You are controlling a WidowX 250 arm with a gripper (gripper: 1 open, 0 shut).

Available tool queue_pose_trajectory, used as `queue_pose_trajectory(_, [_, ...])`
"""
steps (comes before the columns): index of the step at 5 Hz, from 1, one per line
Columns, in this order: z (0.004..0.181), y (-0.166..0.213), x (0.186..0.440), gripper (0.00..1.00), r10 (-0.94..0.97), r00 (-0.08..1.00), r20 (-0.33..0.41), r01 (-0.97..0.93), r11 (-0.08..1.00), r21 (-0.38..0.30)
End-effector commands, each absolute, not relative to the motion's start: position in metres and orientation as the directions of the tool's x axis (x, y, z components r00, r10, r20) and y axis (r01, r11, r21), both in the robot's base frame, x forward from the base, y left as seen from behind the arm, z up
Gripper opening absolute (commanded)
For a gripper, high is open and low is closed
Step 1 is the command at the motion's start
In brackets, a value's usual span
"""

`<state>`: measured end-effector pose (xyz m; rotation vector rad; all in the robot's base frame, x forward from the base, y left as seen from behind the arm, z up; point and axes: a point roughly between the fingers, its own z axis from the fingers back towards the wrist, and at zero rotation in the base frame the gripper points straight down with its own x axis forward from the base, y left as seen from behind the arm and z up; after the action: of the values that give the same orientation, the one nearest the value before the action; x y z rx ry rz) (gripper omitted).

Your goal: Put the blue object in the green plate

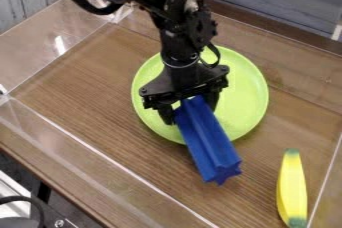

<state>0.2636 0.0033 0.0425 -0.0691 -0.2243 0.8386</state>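
The long blue object slants from the gripper down to the wooden table, its upper end over the near rim of the green plate and its lower end pointing towards the front right. My gripper points almost straight down over the plate's front part, shut on the block's upper end. Whether the block's lower end touches the table cannot be told. The black arm hides the middle of the plate.
A yellow banana lies at the front right, close to the block's lower end. Clear plastic walls enclose the wooden table on the left and front. A rail runs along the back.
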Motion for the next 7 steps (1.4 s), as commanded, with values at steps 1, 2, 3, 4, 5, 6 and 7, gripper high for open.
queue_pose_trajectory(1, [0.049, 0.009, 0.274, 0.0, 0.733, 0.651, 0.2, -0.714, 0.68, -0.168])
queue_pose_trajectory(2, [0.061, 0.006, 0.274, 0.0, 0.714, 0.67, 0.202, -0.696, 0.699, -0.165])
queue_pose_trajectory(3, [0.074, 0.003, 0.273, 0.0, 0.695, 0.689, 0.204, -0.677, 0.718, -0.161])
queue_pose_trajectory(4, [0.066, 0.011, 0.279, 0.0, 0.682, 0.703, 0.204, -0.663, 0.731, -0.161])
queue_pose_trajectory(5, [0.057, 0.018, 0.283, 0.0, 0.669, 0.715, 0.203, -0.65, 0.743, -0.159])
queue_pose_trajectory(6, [0.057, 0.016, 0.289, 0.0, 0.688, 0.697, 0.203, -0.67, 0.725, -0.157])
queue_pose_trajectory(7, [0.058, 0.014, 0.297, 0.0, 0.709, 0.675, 0.202, -0.692, 0.704, -0.158])
